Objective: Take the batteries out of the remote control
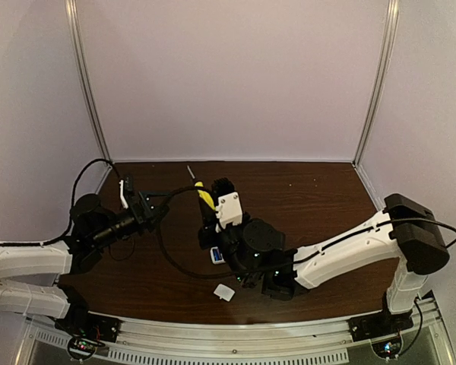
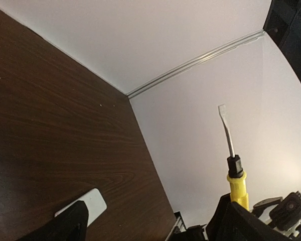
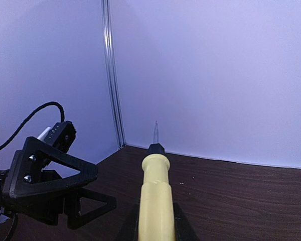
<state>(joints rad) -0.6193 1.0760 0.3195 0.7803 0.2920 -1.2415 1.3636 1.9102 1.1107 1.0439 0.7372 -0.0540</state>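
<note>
The white remote control (image 1: 123, 194) shows beyond the outer finger of my left gripper (image 1: 139, 207), apart from the other finger. In the left wrist view only its rounded end (image 2: 89, 204) shows, beside one finger of that gripper (image 2: 151, 213), whose jaws stand wide open. The remote rests on the table. My right gripper (image 1: 208, 216) is shut on the yellow-handled screwdriver (image 1: 204, 196), handle (image 3: 155, 201) between the jaws of the gripper (image 3: 155, 228), blade pointing at the back wall. The remote's blue end (image 1: 216, 256) lies on the table, close under the right arm.
A small white squarish cover piece (image 1: 225, 292) lies near the table's front edge. The left gripper's black frame (image 3: 50, 183) hangs just left of the screwdriver. White walls with metal corner rails (image 1: 91, 84) close in the dark wooden table (image 1: 311, 198).
</note>
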